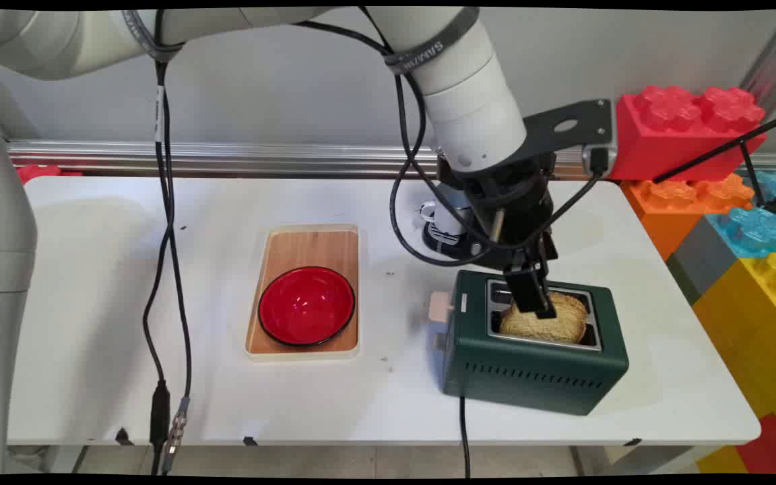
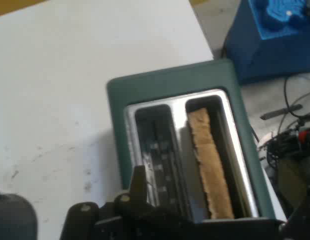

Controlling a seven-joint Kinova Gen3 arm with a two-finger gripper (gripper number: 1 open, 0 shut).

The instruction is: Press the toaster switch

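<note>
A dark green toaster (image 1: 536,367) stands on the white table (image 1: 125,323), right of the middle. A slice of toast (image 1: 560,320) stands in its near slot and rises above the top; the far slot is empty. My gripper (image 1: 535,300) hangs right over the slots, one black finger in front of the slice. In the hand view the toaster (image 2: 145,90) lies below me and the toast (image 2: 209,165) stands edge-on in the right slot. There my gripper (image 2: 214,202) is open, with the left finger (image 2: 138,180) over the empty slot and clear of the slice.
A red bowl (image 1: 306,305) sits on a wooden tray (image 1: 307,249) left of the toaster. A small silver and black appliance (image 1: 443,225) stands behind my gripper. Large toy bricks (image 1: 691,128) are stacked at the table's right end. The toaster's cord (image 1: 463,431) hangs over the front edge.
</note>
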